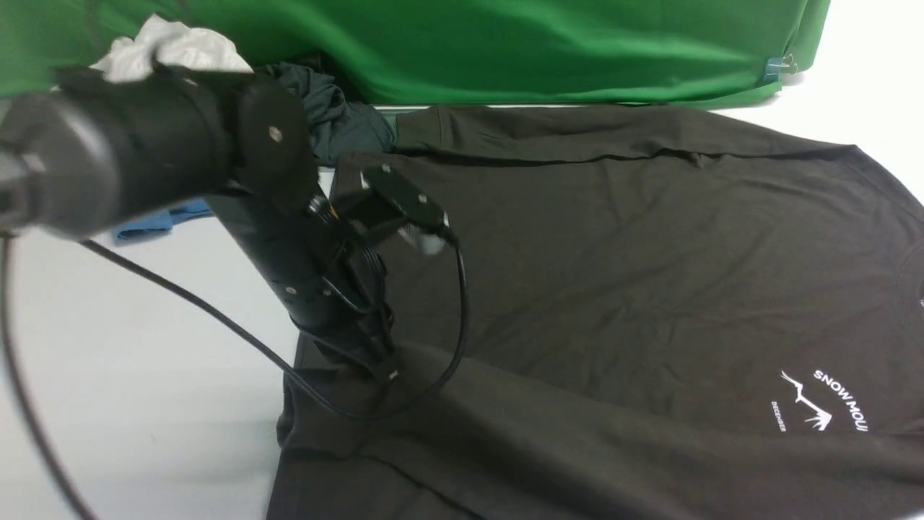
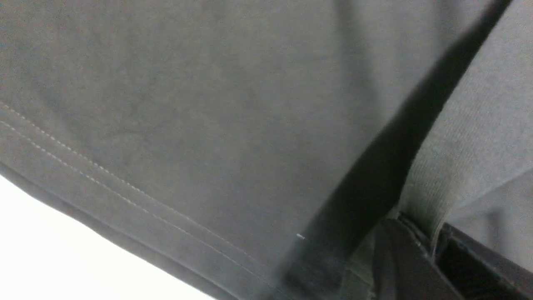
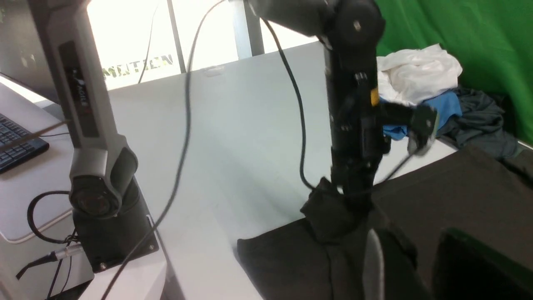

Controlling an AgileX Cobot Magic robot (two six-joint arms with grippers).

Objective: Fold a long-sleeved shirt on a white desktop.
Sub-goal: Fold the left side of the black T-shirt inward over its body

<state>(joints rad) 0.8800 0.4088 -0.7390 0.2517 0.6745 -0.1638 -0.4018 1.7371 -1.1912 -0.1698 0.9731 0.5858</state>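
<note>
Currently, the left gripper (image 1: 390, 370) pinches a raised fold at the near-left edge of the long-sleeved shirt (image 1: 613, 274), which is spread across the white worktop (image 1: 130, 347). Whether the right gripper (image 3: 416, 273) holds anything, I cannot tell.

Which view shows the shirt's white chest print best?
Front view: the chest print shows clearly on the long-sleeved shirt. Left wrist shows only plain fabric and hem stitching; right wrist only a dark, printless corner.
</note>
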